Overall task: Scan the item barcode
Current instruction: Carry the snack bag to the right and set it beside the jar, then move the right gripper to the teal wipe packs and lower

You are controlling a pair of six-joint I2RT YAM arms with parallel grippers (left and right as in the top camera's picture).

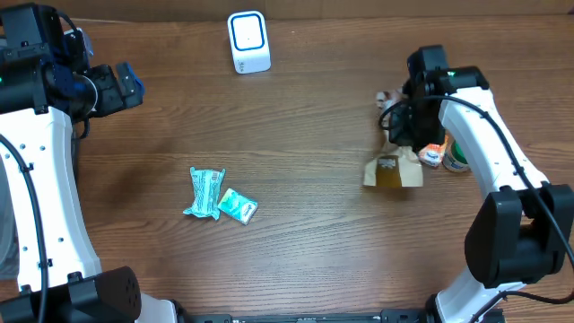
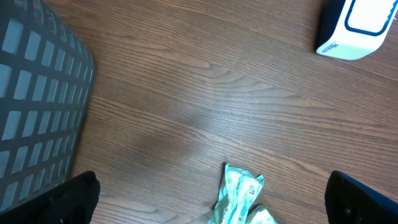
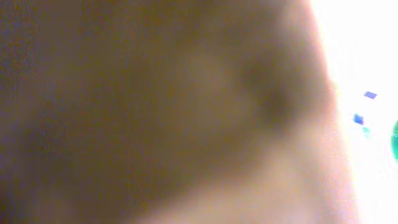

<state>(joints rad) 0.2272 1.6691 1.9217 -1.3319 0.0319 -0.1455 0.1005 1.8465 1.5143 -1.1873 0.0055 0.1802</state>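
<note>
Overhead: the left gripper (image 1: 128, 87) stood spread wide near the left edge of the wooden table (image 1: 296, 251). The right gripper (image 1: 399, 135) was pressed together, pinching the middle of a flat brown paper pouch (image 1: 392, 172) at right, with open wood between it and a white, blue-outlined box scanner (image 1: 248, 42). Left wrist alone showed a grey mesh basket (image 2: 37, 93), left of a crinkled teal packet (image 2: 239, 190); right wrist gave only brown blur.

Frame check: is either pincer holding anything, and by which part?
Right pincer looks shut on the brown packet, around its middle; the grip itself is hidden. Left pincer is open, holding nothing.
</note>
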